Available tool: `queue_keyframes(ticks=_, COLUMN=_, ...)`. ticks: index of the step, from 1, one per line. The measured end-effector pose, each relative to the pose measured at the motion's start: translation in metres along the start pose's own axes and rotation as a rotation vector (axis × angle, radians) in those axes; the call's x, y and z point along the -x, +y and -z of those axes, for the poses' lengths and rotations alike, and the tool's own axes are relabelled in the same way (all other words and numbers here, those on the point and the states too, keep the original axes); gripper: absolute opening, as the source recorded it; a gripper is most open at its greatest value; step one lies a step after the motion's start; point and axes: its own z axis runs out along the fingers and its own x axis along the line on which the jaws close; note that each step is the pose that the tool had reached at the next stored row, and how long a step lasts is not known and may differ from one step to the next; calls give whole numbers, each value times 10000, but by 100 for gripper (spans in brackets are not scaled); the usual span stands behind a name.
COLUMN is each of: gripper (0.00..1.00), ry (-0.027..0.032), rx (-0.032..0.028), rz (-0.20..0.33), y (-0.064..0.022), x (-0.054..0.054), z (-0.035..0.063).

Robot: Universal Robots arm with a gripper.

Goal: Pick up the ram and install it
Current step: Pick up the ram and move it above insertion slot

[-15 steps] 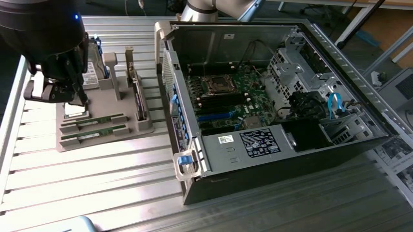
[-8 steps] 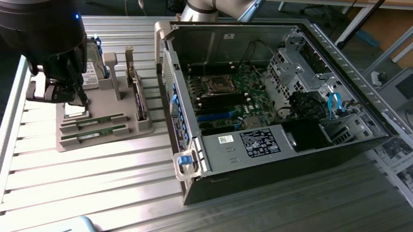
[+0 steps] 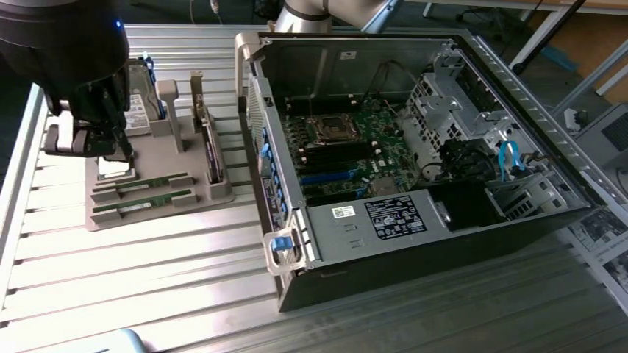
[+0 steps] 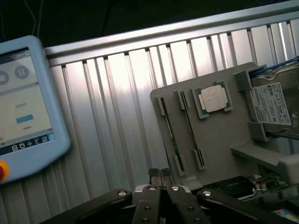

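Green ram (image 3: 152, 184) (untouched) near closed claw (image 4: 159, 173)

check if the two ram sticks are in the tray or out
In. The far ram and near ram lie in tray slots, side by side; the shut tool holds nothing.

On the table (image 3: 147, 279), the tray (image 3: 103, 219) sits at the exterior view's left, the computer case (image 3: 324, 62) just beside it. The ram (image 3: 149, 184) and a second ram (image 3: 152, 201) lie along the tray's near edge; my gripper (image 3: 116, 153) hangs above its left edge.
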Motion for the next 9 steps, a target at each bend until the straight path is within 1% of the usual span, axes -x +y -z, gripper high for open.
queue_keyframes(ticks=9, gripper=11, ry=25, rx=13, rz=566, y=0, x=0, z=-5)
